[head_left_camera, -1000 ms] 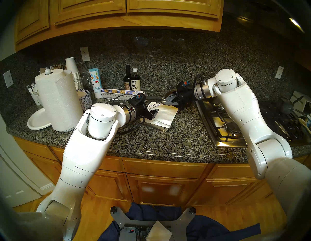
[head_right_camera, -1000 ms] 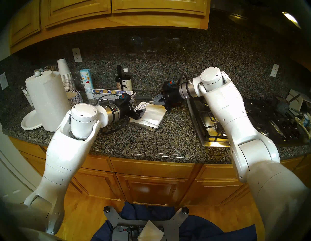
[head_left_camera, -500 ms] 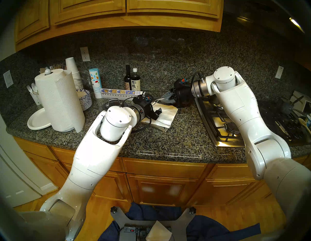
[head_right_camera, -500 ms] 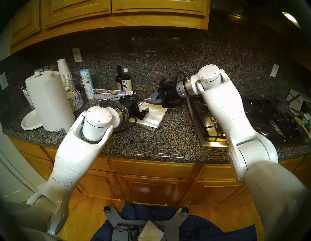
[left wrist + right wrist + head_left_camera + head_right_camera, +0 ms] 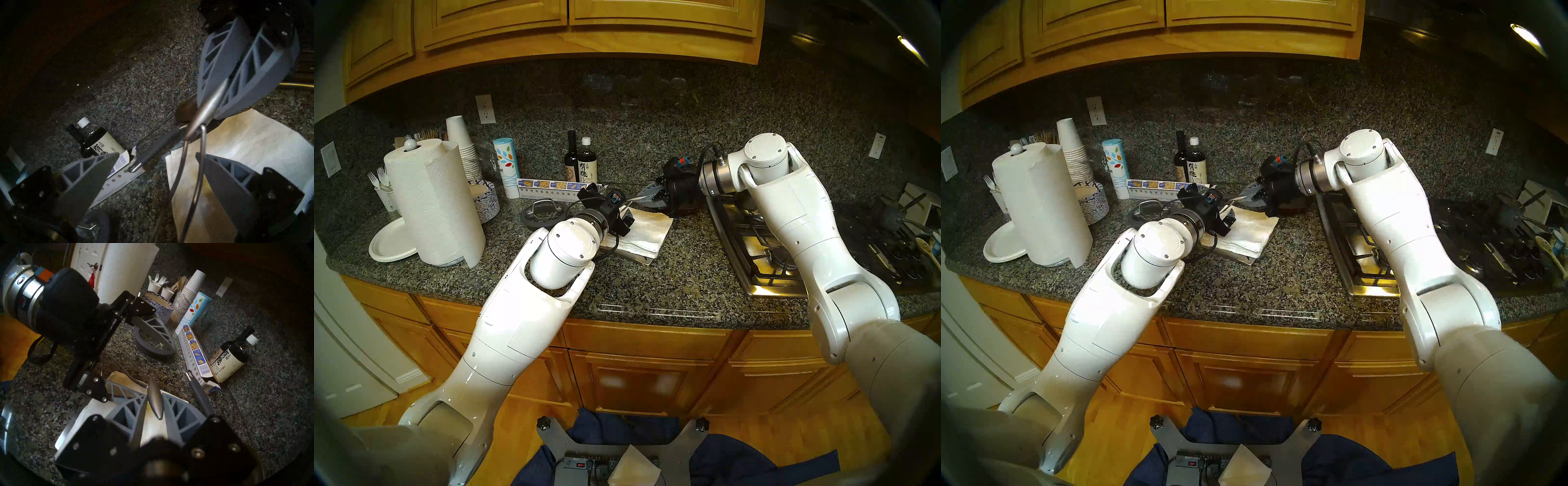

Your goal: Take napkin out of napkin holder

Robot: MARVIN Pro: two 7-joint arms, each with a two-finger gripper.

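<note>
The white napkin stack [image 5: 650,234] lies on the steel napkin holder [image 5: 640,260] in the middle of the counter. My right gripper [image 5: 648,198] is shut on the leaf-shaped tip [image 5: 154,396] of the holder's wire arm [image 5: 195,178], holding it raised above the stack's far edge. My left gripper [image 5: 628,220] is open at the stack's back left corner. In the left wrist view one of its fingers [image 5: 229,183] is over the napkin [image 5: 246,144], the other finger [image 5: 88,178] is over bare counter, and the wire arm runs between them.
A paper towel roll [image 5: 432,203], paper plates and cups stand at the left. A dark ring-shaped lid [image 5: 541,213], a long box [image 5: 551,189] and two bottles [image 5: 582,163] sit behind the stack. A frying pan [image 5: 685,207] and the stove [image 5: 755,251] lie to the right.
My left arm swung right and forward, turning its open gripper onto the stack's back left corner. My right gripper lifted the wire arm's tip a little up and back.
</note>
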